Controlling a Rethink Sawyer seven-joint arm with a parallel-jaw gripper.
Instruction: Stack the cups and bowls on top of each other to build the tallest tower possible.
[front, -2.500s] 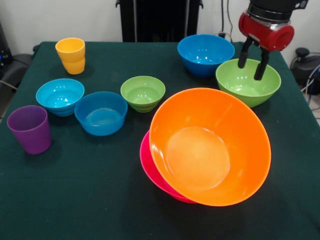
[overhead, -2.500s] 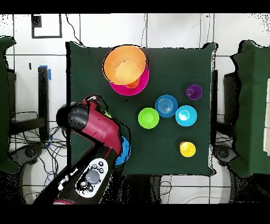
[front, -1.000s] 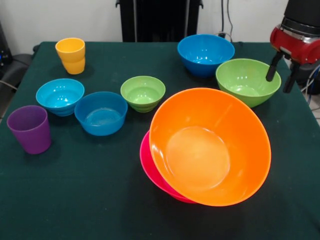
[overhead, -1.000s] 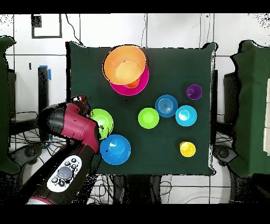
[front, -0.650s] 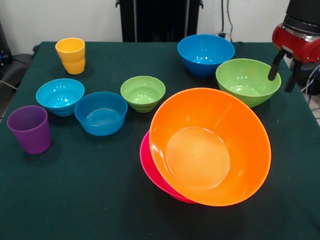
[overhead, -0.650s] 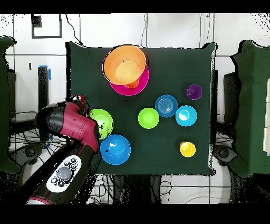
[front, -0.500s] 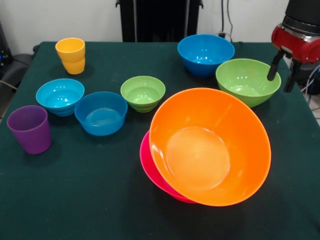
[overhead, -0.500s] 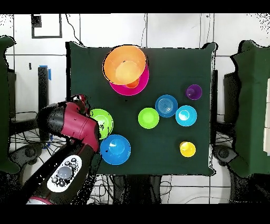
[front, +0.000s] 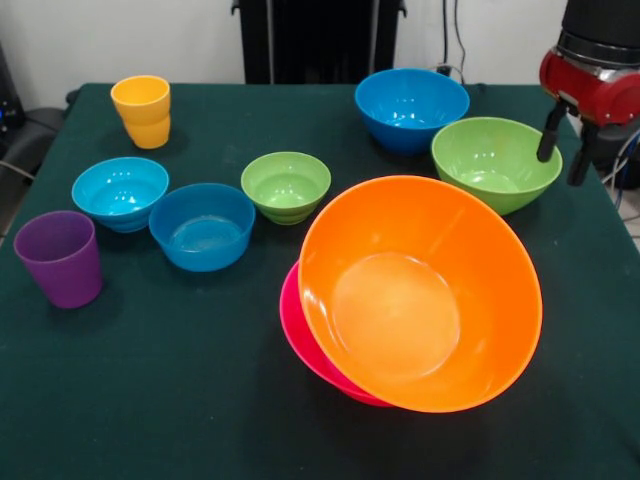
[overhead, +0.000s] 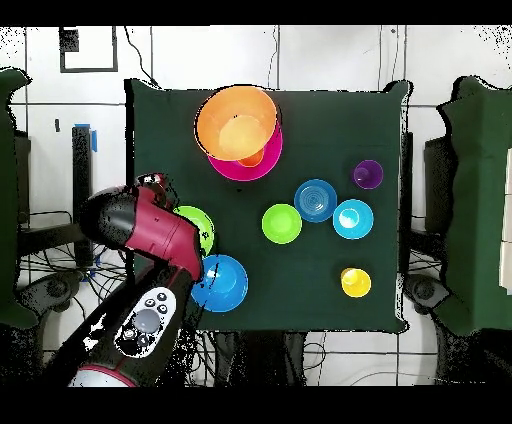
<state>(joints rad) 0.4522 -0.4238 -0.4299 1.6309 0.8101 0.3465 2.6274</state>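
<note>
No legible txt — none anywhere

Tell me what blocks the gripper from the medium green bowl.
Nothing visible. The open gripper hangs at the medium green bowl, one finger by its rim, the other outside it. The bowl holds nothing.

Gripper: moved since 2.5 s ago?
Yes. In the front view the gripper, fingers open, was over the medium green bowl; now it hangs past that bowl's right rim, slightly lower.
</note>
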